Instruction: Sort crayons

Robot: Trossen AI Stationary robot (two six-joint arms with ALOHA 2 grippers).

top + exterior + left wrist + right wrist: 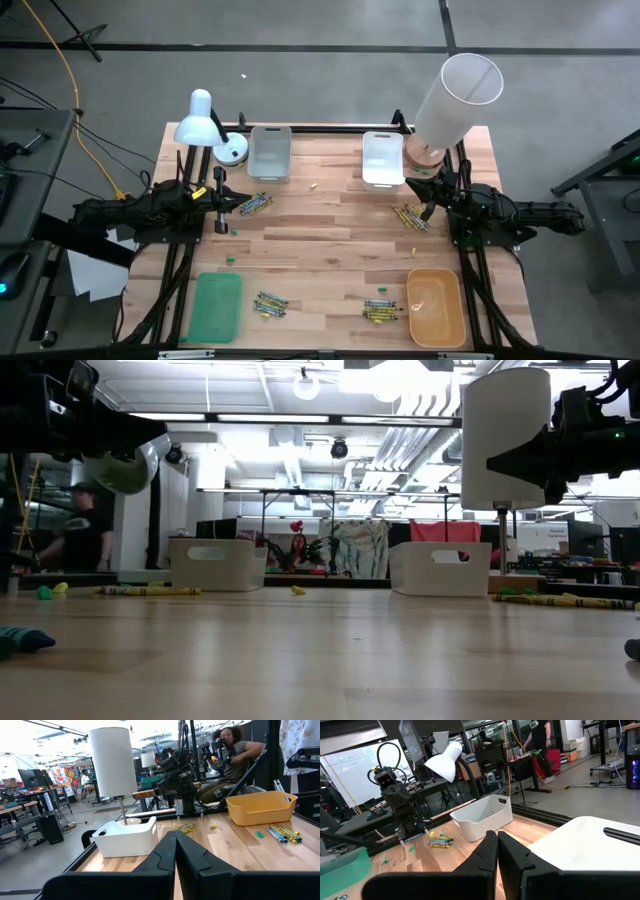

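The crayons lie in four small heaps on the wooden table: one [252, 204] just in front of my left gripper [228, 203], one [410, 216] under my right gripper [428, 205], and two near the front edge [270, 303] [380, 310]. Both grippers hover level above the table at its left and right sides, pointing toward the middle. Each is shut with nothing between its fingers, as the left wrist view [175, 842] and the right wrist view [497, 840] show. The far heaps also show in the low view [150, 591] [565, 600].
Two white bins [270, 152] [383, 158] stand at the back. A green tray [217, 305] and an orange tray [436, 306] sit at the front corners. A white desk lamp [200, 120] and a tall white lampshade [458, 95] stand at the back corners. People show beyond the table.
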